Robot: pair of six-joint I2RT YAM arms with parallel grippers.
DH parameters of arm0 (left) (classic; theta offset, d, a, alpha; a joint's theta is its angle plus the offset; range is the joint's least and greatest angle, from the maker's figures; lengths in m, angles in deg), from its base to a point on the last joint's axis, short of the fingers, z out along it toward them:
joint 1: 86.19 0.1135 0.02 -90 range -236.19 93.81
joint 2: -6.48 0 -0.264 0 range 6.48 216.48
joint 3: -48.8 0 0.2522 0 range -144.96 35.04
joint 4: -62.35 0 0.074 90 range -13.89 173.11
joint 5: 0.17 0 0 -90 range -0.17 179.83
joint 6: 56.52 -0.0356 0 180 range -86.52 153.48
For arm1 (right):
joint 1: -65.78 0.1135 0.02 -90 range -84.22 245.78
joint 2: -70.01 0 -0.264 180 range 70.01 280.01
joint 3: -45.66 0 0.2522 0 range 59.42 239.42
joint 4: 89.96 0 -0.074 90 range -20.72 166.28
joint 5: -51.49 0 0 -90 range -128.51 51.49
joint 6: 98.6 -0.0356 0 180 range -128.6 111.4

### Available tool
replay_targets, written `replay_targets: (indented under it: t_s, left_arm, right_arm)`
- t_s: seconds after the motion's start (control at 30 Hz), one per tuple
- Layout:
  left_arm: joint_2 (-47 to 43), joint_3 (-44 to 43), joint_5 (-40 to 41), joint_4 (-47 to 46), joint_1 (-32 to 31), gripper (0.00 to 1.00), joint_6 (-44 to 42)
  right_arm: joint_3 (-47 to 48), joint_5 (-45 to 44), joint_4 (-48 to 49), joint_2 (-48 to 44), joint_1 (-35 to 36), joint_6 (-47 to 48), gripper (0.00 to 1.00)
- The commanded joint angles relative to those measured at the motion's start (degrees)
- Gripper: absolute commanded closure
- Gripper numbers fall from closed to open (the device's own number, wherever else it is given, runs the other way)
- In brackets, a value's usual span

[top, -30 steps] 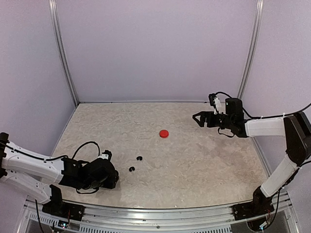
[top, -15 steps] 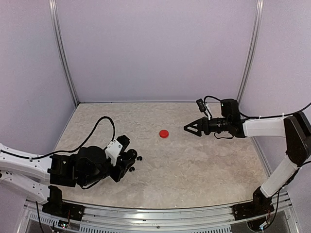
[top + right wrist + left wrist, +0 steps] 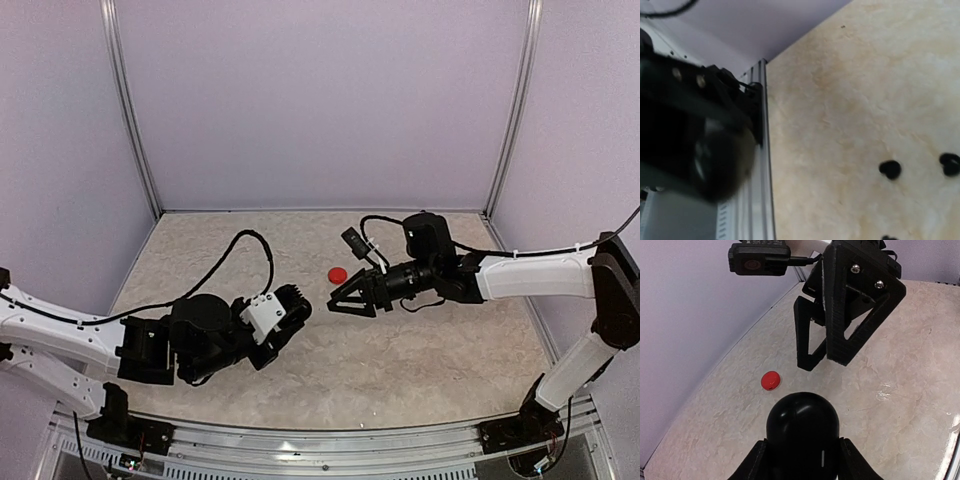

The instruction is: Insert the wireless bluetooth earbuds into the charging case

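My left gripper (image 3: 292, 308) is shut on a glossy black pebble-like charging case (image 3: 802, 427) and holds it above the table's middle. The case is closed as far as I can see. My right gripper (image 3: 348, 306) is open and empty; it hangs just right of the case, fingers pointing at it, and it also shows in the left wrist view (image 3: 824, 362). Two tiny black earbuds (image 3: 890, 169) (image 3: 950, 164) lie on the table in the right wrist view; the left arm hides them from above. No red earbuds show. The right wrist view does not show its own fingers.
A red pebble-like case (image 3: 338, 273) lies closed on the table behind the two grippers and shows in the left wrist view (image 3: 771, 380). A third dark speck (image 3: 888, 238) sits at the lower edge. The table's metal front rail (image 3: 757, 165) runs beside the blurred left arm.
My left arm has swung up and right from the near left with the black case. My right gripper has travelled left from the far right, past the red case, to meet it.
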Motion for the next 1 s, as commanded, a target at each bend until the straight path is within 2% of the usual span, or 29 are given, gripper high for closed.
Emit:
replay_targets:
  t_s: [0.0, 0.17, 0.57, 0.7, 0.83, 0.97]
  left_arm:
    - [2.6, -2.2, 1.0, -4.4, -1.0, 0.58, -3.4]
    - [4.6, -3.5, 2.5, -5.1, -1.0, 0.58, -4.4]
    - [8.0, -4.7, 3.2, -6.5, -1.3, 0.58, -6.6]
    - [8.7, -4.9, 3.2, -7.2, -1.6, 0.58, -6.7]
    - [8.9, -4.9, 4.1, -8.0, -1.6, 0.57, -6.6]
    - [8.5, -4.2, 5.3, -8.6, -1.6, 0.51, -5.6]
  right_arm:
    - [2.1, -1.7, 2.9, 0.9, 2.2, -3.1, 0.32]
    - [2.4, -4.6, 2.7, 2.4, 4.8, -3.5, 0.38]
    - [3.1, -5.0, 7.1, 6.4, 8.1, -7.1, 0.5]
    - [2.7, -5.4, 8.1, 6.9, 8.3, -7.8, 0.57]
    - [2.5, -5.2, 8.7, 6.8, 8.3, -7.9, 0.68]
    - [1.9, -5.1, 8.6, 6.0, 8.0, -7.4, 0.77]
